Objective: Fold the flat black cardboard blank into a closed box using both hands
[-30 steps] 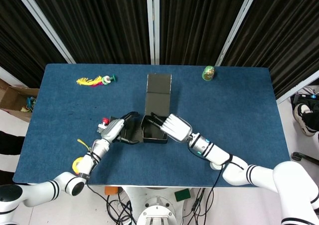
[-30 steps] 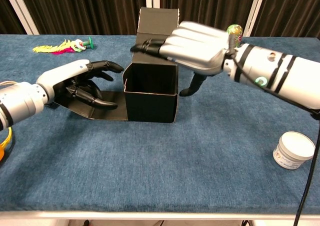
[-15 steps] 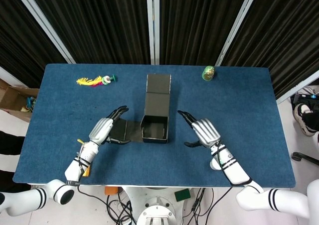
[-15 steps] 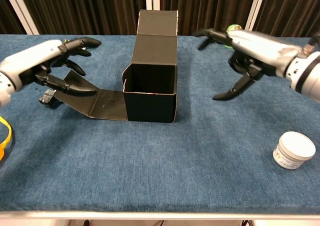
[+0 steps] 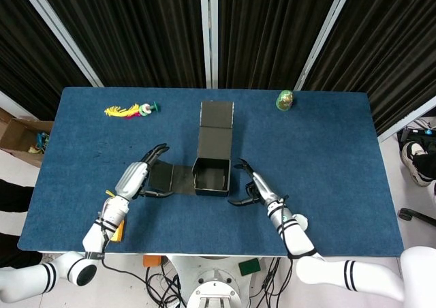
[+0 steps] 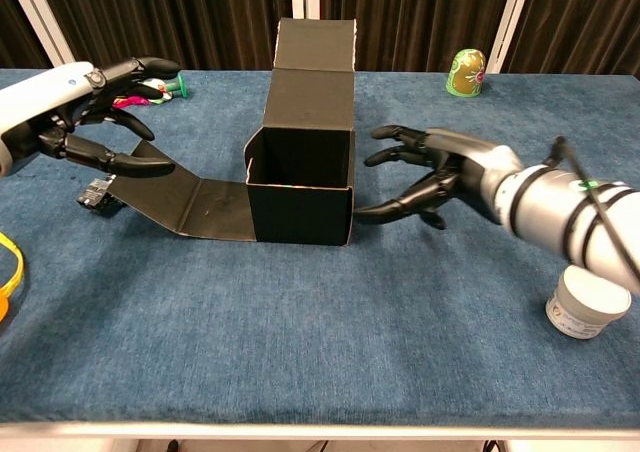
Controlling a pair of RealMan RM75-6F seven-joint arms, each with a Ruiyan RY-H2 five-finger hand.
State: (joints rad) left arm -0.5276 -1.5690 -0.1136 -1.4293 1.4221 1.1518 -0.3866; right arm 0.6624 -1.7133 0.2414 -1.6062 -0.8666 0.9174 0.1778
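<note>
1. The black box (image 6: 300, 187) stands near the middle of the blue table (image 6: 320, 322), half folded: its square body is upright with the top open, a long lid panel rises behind it, and a flap (image 6: 185, 202) extends to its left, its outer half tilted up off the cloth
2. The left hand (image 6: 75, 107) hovers over the outer end of that flap with its fingers spread, holding nothing; whether a fingertip touches the flap cannot be told
3. The right hand (image 6: 435, 172) sits just right of the box, palm toward its side wall, fingers apart and empty, a small gap between them and the cardboard
4. A white jar (image 6: 588, 302) stands near the right forearm
5. A green egg-shaped toy (image 6: 466, 72) is at the far edge, a feathered toy (image 5: 129, 110) at the far left
</note>
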